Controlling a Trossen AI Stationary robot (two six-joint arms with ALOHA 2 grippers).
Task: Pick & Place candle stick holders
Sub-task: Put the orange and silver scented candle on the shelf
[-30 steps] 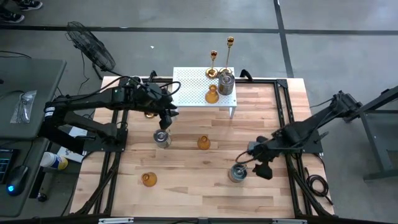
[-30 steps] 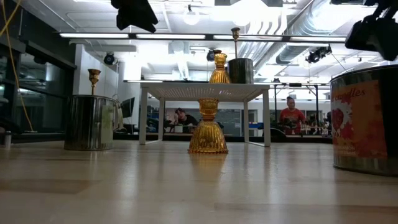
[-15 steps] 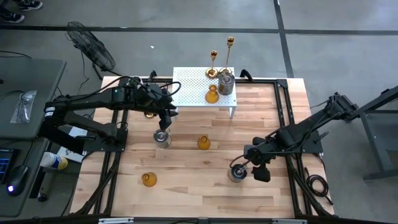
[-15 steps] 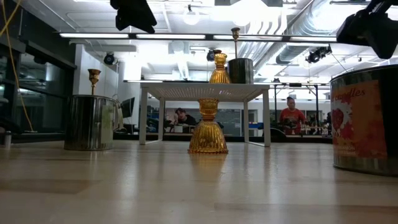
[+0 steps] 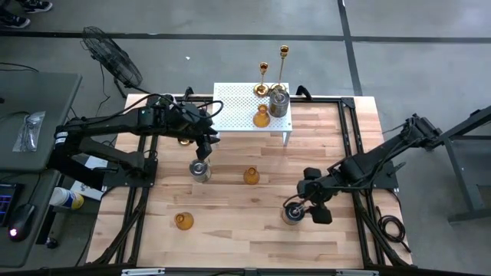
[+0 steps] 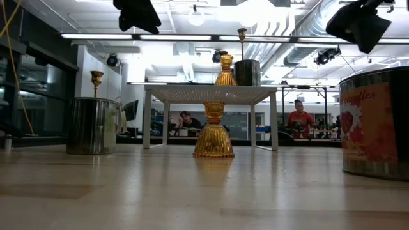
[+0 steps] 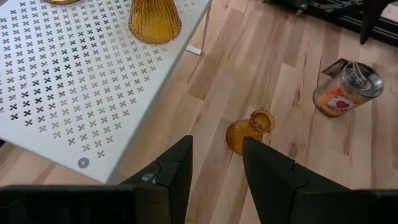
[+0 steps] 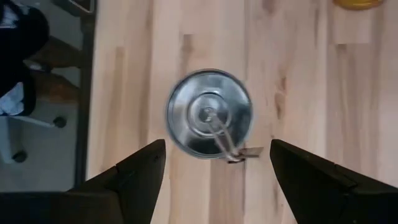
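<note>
The right gripper (image 5: 304,201) hangs wide open and empty over a silver tin (image 8: 209,113) on the worktop (image 5: 230,230) — lowered off-centre, a finger (either one) could topple it.

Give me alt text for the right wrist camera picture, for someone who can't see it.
Looking straight down, the right gripper hangs open above a shiny silver tin standing on the wooden table, its two dark fingers spread wide to either side of the tin without touching it. An amber glass holder just shows at the picture's edge.
</note>
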